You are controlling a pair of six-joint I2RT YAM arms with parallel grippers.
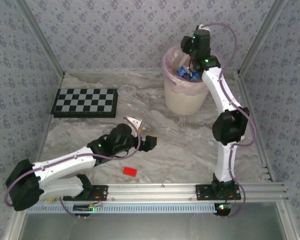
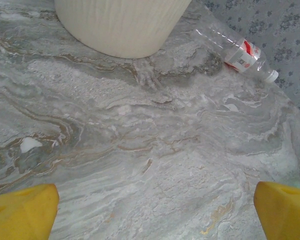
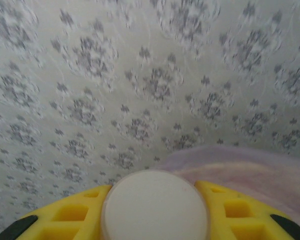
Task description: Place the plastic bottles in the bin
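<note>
Marble-patterned tabletop (image 1: 180, 145) is carrying the whole scene, walled in by floral wallpaper (image 3: 140, 75). The cream-white bin (image 1: 182, 100) is standing at the far right of centre, its pale pink liner (image 3: 250, 165) folded over the rim. Over on the far left a black-and-white chessboard (image 1: 85, 102) is lying flat, well apart from the bin.

The right arm is reaching tall, and the right gripper (image 1: 189, 50) is hovering above the bin's far rim. In the right wrist view its yellow fingers (image 3: 240, 210) are pressing on either side of a held bottle (image 3: 155, 205), seen end-on as a round white disc with a clear edge, so the jaws are clamping it.

The left arm is stretching low across the middle of the table, and the left gripper (image 1: 149, 142) is hanging well above bare marble. Its yellow fingertips (image 2: 22, 210) are sitting at opposite edges of the left wrist view: jaws spread wide, gripping nothing.

Blue-labelled bottles (image 1: 186, 74) are lying inside the bin. One loose bottle (image 2: 242, 54), clear with a red-and-white label and a white cap, is lying on its side just beside the bin's base, near the wall. A small flat red block (image 1: 130, 171) is resting near the front rail, close to the left arm.
</note>
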